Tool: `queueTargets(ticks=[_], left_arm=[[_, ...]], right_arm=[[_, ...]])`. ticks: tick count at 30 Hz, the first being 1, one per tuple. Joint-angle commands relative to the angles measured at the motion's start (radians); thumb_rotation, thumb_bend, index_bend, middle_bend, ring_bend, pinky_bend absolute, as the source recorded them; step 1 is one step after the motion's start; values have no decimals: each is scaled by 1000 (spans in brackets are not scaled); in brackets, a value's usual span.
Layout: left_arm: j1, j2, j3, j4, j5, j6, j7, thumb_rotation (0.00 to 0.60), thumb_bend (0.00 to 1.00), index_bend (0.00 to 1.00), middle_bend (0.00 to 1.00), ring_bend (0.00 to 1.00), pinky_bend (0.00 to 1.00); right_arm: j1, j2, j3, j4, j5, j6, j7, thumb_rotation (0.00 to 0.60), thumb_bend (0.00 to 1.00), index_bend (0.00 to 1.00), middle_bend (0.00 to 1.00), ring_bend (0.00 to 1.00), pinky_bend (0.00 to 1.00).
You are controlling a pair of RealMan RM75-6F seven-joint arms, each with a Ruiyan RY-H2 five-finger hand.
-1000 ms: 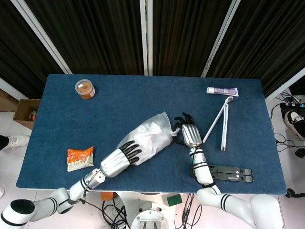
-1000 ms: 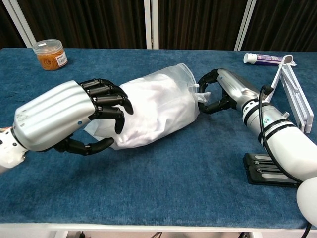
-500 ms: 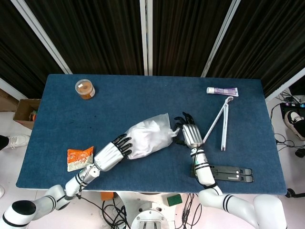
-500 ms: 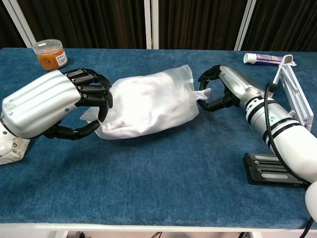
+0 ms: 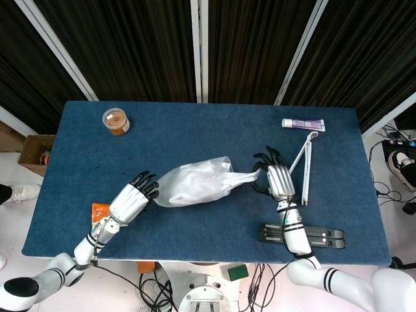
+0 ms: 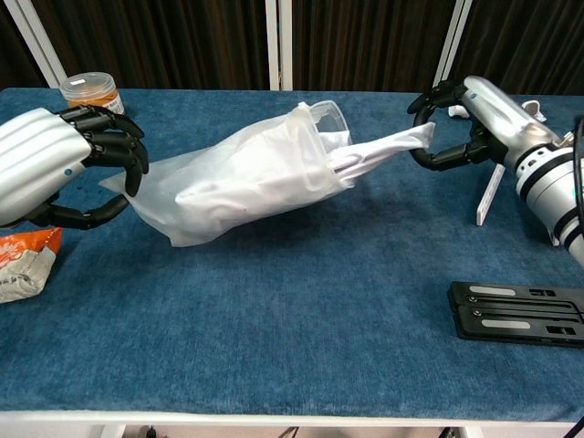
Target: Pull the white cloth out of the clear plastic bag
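The clear plastic bag point(image 5: 185, 186) lies stretched across the middle of the blue table point(image 5: 195, 136), lifted a little off it in the chest view. My left hand point(image 5: 134, 197) grips the bag's closed end point(image 6: 128, 187). A strip of the white cloth point(image 6: 383, 146) sticks out of the bag's open mouth point(image 6: 319, 123) and runs taut to the right. My right hand point(image 6: 470, 119) pinches the end of that strip; in the head view the white cloth point(image 5: 244, 177) reaches the right hand point(image 5: 277, 180). Most of the cloth is still bunched inside the bag point(image 6: 228, 178).
A jar of rubber bands point(image 5: 116, 121) stands at the back left. An orange snack packet point(image 6: 23, 263) lies beside my left hand. A white folding rack point(image 5: 303, 170) and a tube point(image 5: 303, 123) lie right of my right hand. A black stand point(image 6: 516, 312) sits front right.
My hands have moved apart: the left drew the bag's end leftward, the right moved right and back. The bag is now stretched out and a strip of cloth has come out of its mouth.
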Motion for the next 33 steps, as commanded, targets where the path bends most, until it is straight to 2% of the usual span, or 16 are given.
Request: queueTargets(ticks=[1, 11, 15, 21, 28, 31, 32, 33], left_arm=[[13, 11, -9, 11, -18, 3, -6, 600, 509, 651, 401, 235, 231], [54, 63, -41, 42, -85, 7, -17, 600, 509, 650, 401, 235, 229], [75, 84, -53, 55, -113, 5, -29, 600, 508, 650, 401, 235, 229], [95, 99, -69, 69, -144, 5, -42, 600, 509, 646, 401, 235, 229], [103, 109, -81, 67, -165, -7, -33, 600, 508, 630, 395, 235, 229], [106, 120, -83, 35, -172, -15, -29, 600, 487, 560, 368, 235, 226], [108, 128, -85, 6, -177, -20, -30, 600, 455, 510, 348, 231, 222], [111, 136, -86, -24, -181, -24, -33, 600, 381, 434, 318, 219, 217]], right_arm=[[-18, 34, 4, -27, -9, 24, 19, 600, 574, 813, 282, 18, 66], [-64, 146, 34, -84, 0, 79, 50, 600, 573, 813, 285, 18, 67], [-79, 205, 65, -92, 29, 86, 51, 600, 573, 813, 285, 18, 67], [-87, 268, 111, -85, 84, 78, 42, 600, 573, 813, 284, 18, 67], [-91, 297, 143, -49, 145, 63, 33, 600, 574, 813, 283, 18, 67], [-91, 302, 128, -45, 162, 31, 21, 600, 571, 782, 269, 18, 66], [-91, 311, 112, -55, 168, 2, 3, 600, 557, 723, 243, 15, 56], [-91, 326, 96, -72, 178, -31, -16, 600, 543, 678, 224, 12, 46]])
